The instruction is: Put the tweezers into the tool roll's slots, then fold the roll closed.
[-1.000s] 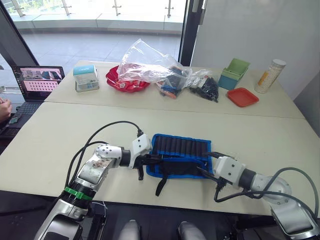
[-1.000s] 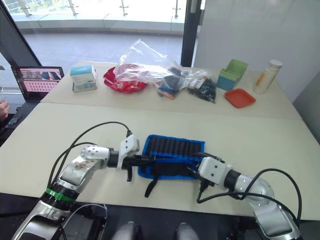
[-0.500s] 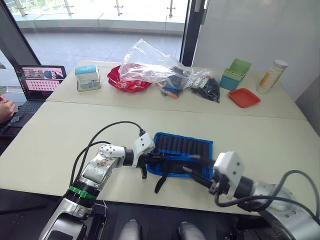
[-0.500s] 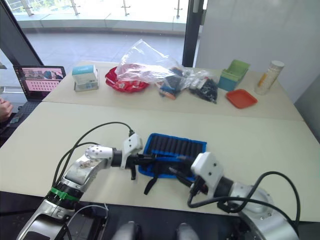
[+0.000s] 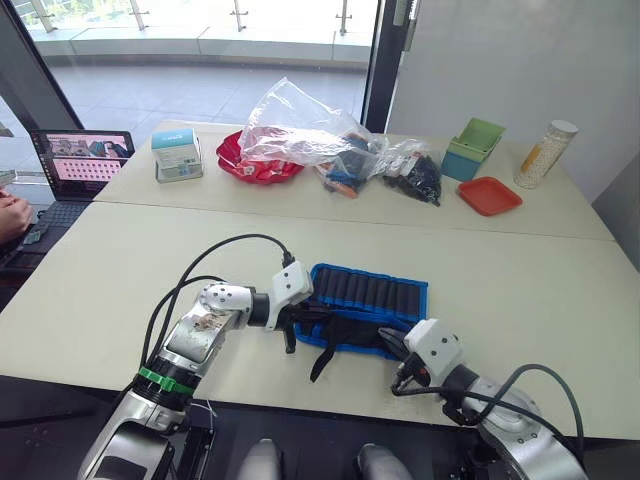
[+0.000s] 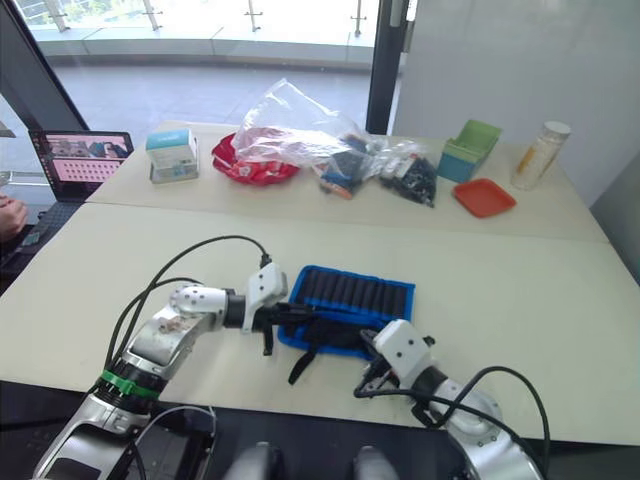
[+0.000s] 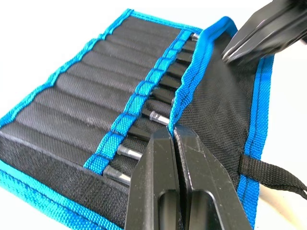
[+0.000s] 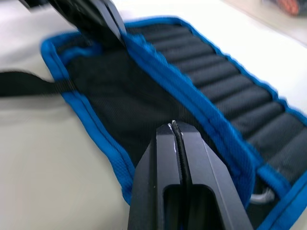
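Tool roll (image 5: 365,305): long axis along near edge of surface; near flap half-folded. I've left hand (image 7: 173,139) clamped on flap's blue edging, right hand (image 8: 175,132) fingers together on flap.

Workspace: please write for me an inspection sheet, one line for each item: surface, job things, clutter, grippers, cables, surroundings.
Surface: pale beige table; a second one behind it.
Job things: black fabric tool roll with blue edging, near flap folded over; silvery-tipped black tweezers sit in its slots; black strap lies loose on the table.
Clutter: clear plastic bag, red bowl, teal box, green bin, orange tray, pale canister.
Grippers: left gripper shut, at the flap's blue edge; right gripper shut over the flap.
Cables: black arm cables.
Surroundings: open laptop, a person's hand, windows.
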You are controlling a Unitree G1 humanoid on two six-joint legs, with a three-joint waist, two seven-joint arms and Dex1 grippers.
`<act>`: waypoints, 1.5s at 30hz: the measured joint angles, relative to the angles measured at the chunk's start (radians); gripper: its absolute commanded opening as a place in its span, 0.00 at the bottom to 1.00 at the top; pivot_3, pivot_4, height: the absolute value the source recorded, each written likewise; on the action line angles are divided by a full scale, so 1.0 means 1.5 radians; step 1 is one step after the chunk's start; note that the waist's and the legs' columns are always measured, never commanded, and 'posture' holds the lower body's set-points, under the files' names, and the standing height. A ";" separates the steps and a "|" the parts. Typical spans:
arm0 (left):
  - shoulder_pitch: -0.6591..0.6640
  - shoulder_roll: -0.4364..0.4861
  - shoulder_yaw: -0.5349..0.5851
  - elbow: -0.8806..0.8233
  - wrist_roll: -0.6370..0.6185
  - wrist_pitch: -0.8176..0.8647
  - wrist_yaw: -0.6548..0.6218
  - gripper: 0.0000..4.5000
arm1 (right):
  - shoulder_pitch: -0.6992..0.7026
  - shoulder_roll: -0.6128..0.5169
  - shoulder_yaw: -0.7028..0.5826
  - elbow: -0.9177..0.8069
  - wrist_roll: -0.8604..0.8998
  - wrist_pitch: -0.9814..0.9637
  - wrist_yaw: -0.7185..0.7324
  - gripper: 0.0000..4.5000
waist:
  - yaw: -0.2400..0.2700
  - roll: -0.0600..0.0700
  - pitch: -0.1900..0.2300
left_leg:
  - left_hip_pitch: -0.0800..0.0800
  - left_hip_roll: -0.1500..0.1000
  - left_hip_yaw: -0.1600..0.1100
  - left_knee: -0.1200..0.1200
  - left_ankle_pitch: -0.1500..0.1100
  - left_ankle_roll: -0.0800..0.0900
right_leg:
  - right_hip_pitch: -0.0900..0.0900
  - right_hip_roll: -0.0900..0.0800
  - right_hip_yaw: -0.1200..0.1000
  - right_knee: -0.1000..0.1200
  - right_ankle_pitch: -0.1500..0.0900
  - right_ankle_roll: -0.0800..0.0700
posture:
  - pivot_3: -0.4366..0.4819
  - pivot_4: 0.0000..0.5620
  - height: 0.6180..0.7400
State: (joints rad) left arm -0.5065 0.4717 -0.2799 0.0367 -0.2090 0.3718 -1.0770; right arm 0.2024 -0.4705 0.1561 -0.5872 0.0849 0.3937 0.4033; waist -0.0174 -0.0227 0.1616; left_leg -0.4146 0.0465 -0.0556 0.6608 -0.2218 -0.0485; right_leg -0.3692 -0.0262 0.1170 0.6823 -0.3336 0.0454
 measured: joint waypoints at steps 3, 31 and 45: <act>0.000 0.001 0.000 -0.001 0.007 -0.003 -0.001 0.13 | 0.002 0.018 -0.003 0.023 -0.003 0.002 -0.010 0.00 | 0.000 0.000 0.000 | 0.000 0.000 0.000 0.000 0.000 0.000 | 0.000 0.000 0.000 0.000 0.000 0.000 | 0.48 0.27 0.81; 0.183 -0.102 0.039 -0.094 -0.027 0.013 0.203 0.01 | -0.023 0.002 -0.024 0.063 -0.006 -0.019 0.016 0.00 | 0.001 0.000 0.000 | 0.001 0.000 0.000 0.000 0.000 0.000 | 0.001 -0.001 0.000 0.000 0.000 0.000 | 0.48 0.27 0.81; 0.194 -0.102 0.020 -0.085 0.011 -0.032 0.229 0.01 | -0.099 0.072 0.045 0.054 0.000 -0.034 0.032 0.00 | 0.000 0.001 -0.001 | 0.003 0.000 0.000 0.000 0.000 0.000 | 0.003 -0.001 0.001 0.000 0.000 0.000 | 0.48 0.27 0.81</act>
State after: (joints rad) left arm -0.2153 0.3186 -0.2504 -0.0912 -0.1925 0.3244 -0.7336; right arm 0.0539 -0.3623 0.2232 -0.5057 0.0848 0.3423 0.4509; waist -0.0178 -0.0213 0.1606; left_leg -0.4098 0.0458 -0.0550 0.6606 -0.2219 -0.0487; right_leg -0.3651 -0.0272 0.1178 0.6819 -0.3336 0.0455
